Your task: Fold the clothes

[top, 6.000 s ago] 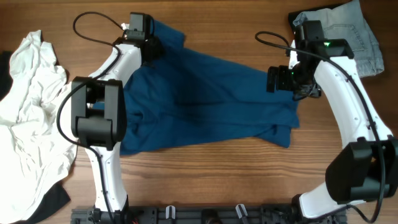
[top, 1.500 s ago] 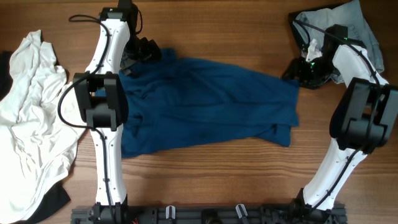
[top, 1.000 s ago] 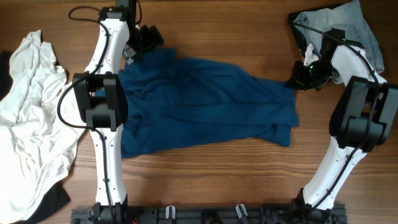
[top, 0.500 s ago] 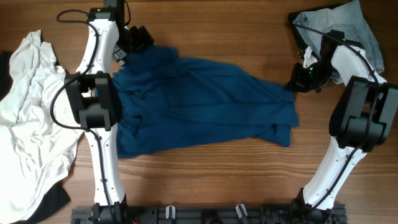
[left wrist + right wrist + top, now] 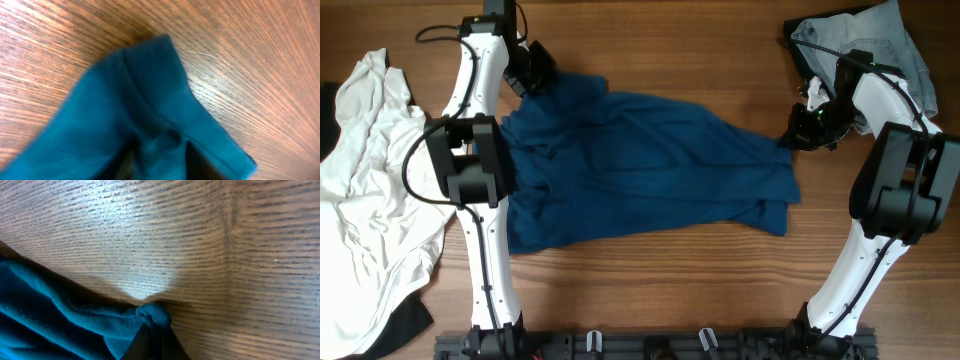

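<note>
- T-shirt (image 5: 650,165): deep blue, lying rumpled across the middle of the table (image 5: 670,300).
- Left gripper (image 5: 161,159): fingers half-closed astride the shirt's upper-left corner; whether it has a firm hold cannot be told.
- Right gripper (image 5: 151,332): clamped on the shirt's right-hand corner.
- Advice: confirm both pinches, then lift evenly with the cloth taut.

No legible text, label, brand or number on the deep-blue cotton T-shirt (image 5: 660,160), the crumpled white shirt (image 5: 370,170) or the pale blue denim jeans (image 5: 905,60); perhaps too small from overhead.
</note>
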`<state>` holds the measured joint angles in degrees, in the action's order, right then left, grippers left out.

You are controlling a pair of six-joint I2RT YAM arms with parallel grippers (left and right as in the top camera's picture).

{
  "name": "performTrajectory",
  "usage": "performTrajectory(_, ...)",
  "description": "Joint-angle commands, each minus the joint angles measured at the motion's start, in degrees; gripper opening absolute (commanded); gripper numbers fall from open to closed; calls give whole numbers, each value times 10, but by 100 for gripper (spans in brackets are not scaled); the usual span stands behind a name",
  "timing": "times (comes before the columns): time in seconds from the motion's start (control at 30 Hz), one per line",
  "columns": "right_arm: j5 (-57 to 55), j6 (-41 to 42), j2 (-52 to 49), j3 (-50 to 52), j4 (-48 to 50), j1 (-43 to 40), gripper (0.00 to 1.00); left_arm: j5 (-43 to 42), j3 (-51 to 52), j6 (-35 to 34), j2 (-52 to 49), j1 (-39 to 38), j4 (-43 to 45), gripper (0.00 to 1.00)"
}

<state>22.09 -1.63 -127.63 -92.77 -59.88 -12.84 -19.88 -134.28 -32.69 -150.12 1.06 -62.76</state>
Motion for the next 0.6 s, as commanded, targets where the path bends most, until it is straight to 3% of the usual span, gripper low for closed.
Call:
performTrajectory(0.0,12,-10,0,-8,-8,0,4,5,16,-6,-39,-5,-16,81)
performTrajectory(0.07,12,-10,5,-10,-9,0,4,5,16,7,-39,-5,-16,31)
performTrajectory(0.1,14,-10,8,-10,-9,0,4,4,16,15,-39,-4,-15,14)
performTrajectory(0.13,16,-10,11,-10,-9,0,4,4,16,18,-39,-3,-15,4)
performTrajectory(0.43,12,-14,30,-16,0,0,4,-30,15,4,-25,14,23,4)
performTrajectory(0.57,-6,-10,61,-52,1,0,4,19,15,-8,25,10,49,4)
